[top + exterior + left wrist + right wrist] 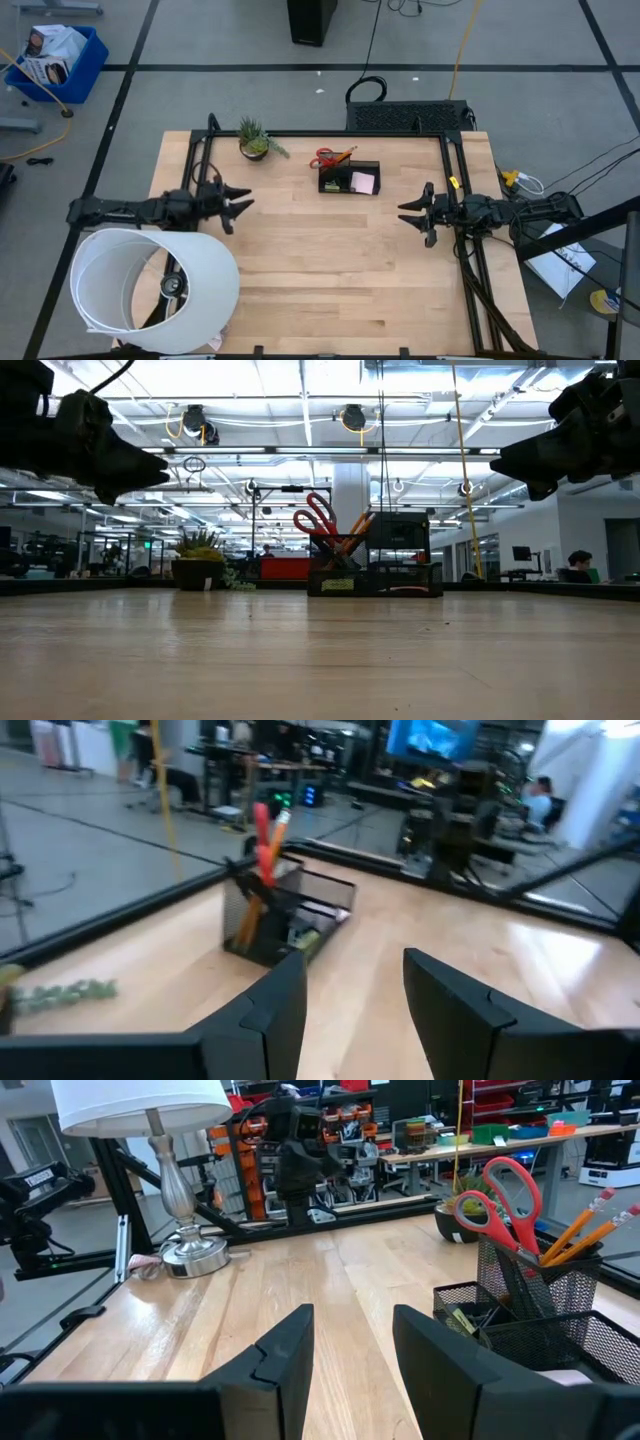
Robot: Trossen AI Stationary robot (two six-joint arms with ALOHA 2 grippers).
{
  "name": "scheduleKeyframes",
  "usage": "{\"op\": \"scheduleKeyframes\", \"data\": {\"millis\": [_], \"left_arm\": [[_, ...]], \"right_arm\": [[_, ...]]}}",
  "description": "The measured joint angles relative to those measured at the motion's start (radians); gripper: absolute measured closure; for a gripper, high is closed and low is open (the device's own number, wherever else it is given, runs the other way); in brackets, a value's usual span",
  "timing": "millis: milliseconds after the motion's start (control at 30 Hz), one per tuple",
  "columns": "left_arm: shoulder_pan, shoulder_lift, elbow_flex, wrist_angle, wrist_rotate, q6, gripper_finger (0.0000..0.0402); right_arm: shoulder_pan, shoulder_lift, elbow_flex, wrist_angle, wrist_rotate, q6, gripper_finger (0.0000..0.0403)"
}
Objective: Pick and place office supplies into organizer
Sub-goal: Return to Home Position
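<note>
Seen from above, the organizer (pixel 350 178) sits at 12 o'clock on the worktop (pixel 330 280), close to the far edge. The scissors (pixel 324 158) and pencils (pixel 344 154) stand upright in its taller part. A pink pad (pixel 364 182) and a small green piece (pixel 330 186) lie in the lower part. No supplies show loose on the wood, so the sorting looks done.

The left gripper (pixel 243 204) hangs at 9 o'clock, fingers apart and empty. The right gripper (pixel 404 214) hangs at 3 o'clock, also apart and empty. Both are well clear of the organizer. A plant (pixel 254 140) stands at 11 o'clock and a lamp (pixel 150 285) at 7.

Everything here is probably light. The scissors are stiff and best pinched across the handle loops. The pencils are thin and likely to roll, so grip them mid-shaft. The pad is a soft stack, so take it by opposite edges. The mesh organizer would probably slide or tip if nudged.
</note>
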Motion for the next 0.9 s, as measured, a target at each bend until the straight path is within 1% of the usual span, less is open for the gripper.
{"op": "scheduleKeyframes", "data": {"millis": [67, 200, 233, 900], "left_arm": [[-0.028, 0.001, 0.000, -0.014, 0.003, 0.006, 0.0231], [-0.055, 0.018, 0.000, -0.015, 0.095, 0.006, 0.0231], [-0.059, 0.019, 0.000, -0.015, 0.103, 0.005, 0.0231], [-0.065, 0.018, 0.000, -0.015, 0.107, 0.006, 0.0231]], "right_arm": [[0.000, 0.000, 0.000, 0.000, 0.000, 0.000, 0.0271], [0.000, 0.000, 0.000, 0.000, 0.000, 0.000, 0.0271], [0.000, 0.000, 0.000, 0.000, 0.000, 0.000, 0.0271], [0.000, 0.000, 0.000, 0.000, 0.000, 0.000, 0.0271]]}}
